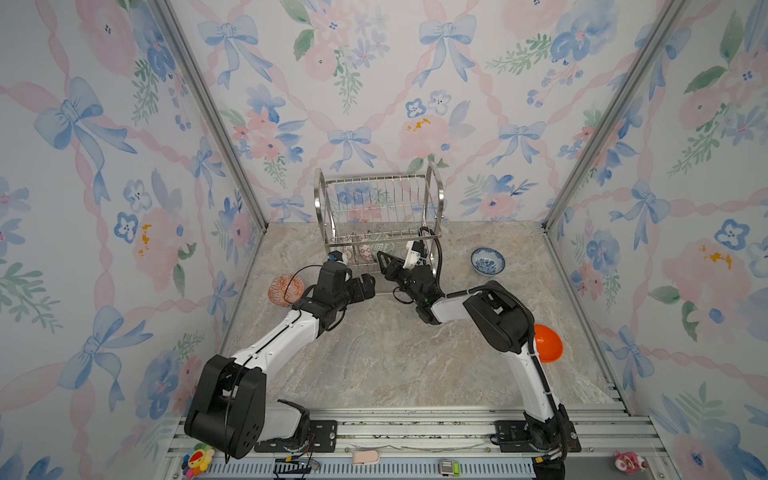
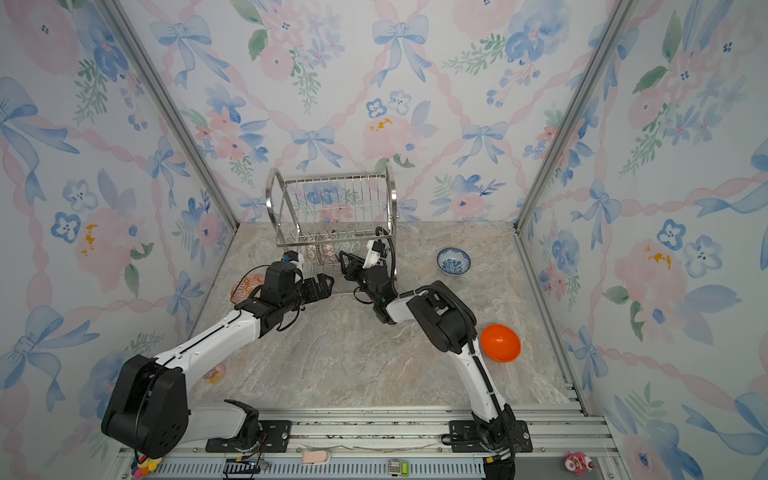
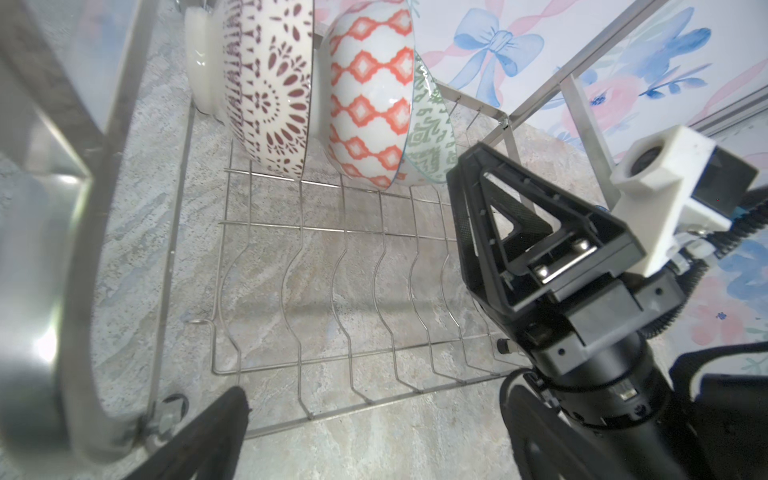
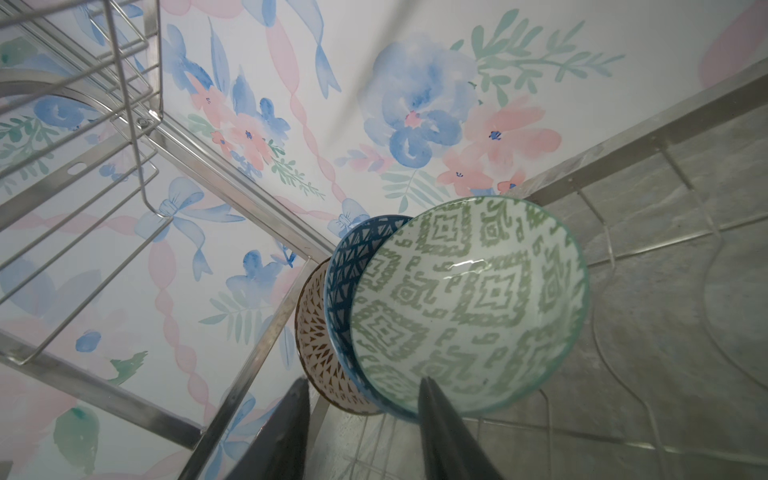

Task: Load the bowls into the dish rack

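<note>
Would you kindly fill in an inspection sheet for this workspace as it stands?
Surface: marble-look tabletop, no spills seen.
Job's things: dish rack at the back; three bowls on edge in its lower tier; red-patterned bowl, blue-white bowl and orange bowl loose on the tabletop.
Clutter: small toys on the front rail.
Grippers: left gripper open, empty; right gripper open beside the green bowl.
Cables: black hose along the right arm.
Surroundings: floral wallpaper.

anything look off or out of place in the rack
Nothing broken or spilled. In the dish rack, the maroon-patterned bowl, orange-red bowl and green bowl stand on edge, bunched at one end, the green one tilted against its neighbour instead of spaced apart.
</note>
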`<state>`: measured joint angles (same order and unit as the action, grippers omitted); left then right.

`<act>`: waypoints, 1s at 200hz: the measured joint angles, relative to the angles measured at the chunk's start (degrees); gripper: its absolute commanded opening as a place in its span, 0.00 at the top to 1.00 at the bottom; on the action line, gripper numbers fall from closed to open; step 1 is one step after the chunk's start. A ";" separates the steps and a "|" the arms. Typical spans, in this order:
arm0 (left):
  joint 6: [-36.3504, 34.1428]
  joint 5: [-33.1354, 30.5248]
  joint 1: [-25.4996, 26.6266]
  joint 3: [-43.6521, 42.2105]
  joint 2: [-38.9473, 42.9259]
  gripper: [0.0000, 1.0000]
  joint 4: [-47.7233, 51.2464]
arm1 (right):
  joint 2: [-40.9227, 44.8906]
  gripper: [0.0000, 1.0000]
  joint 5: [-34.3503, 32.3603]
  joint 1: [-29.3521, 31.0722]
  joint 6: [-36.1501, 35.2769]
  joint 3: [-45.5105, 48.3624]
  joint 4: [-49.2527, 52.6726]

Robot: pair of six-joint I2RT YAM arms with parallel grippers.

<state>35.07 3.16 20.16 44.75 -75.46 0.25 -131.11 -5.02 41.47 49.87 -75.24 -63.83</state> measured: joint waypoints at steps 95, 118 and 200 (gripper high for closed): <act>1.25 3.37 -0.02 -6.12 7.98 0.02 0.33 | 4.07 0.48 -11.98 1.31 9.31 -1.29 17.22; 1.44 3.56 -0.02 -6.58 8.31 0.02 0.33 | 4.07 0.48 -11.87 1.09 11.02 -2.71 19.41; 1.62 5.09 -1.77 -6.93 8.31 0.02 0.07 | 1.66 0.50 -10.01 -0.68 15.02 -8.85 24.30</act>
<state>36.69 8.25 18.39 37.82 -67.16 0.32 -129.45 -15.03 40.80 64.88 -84.09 -39.53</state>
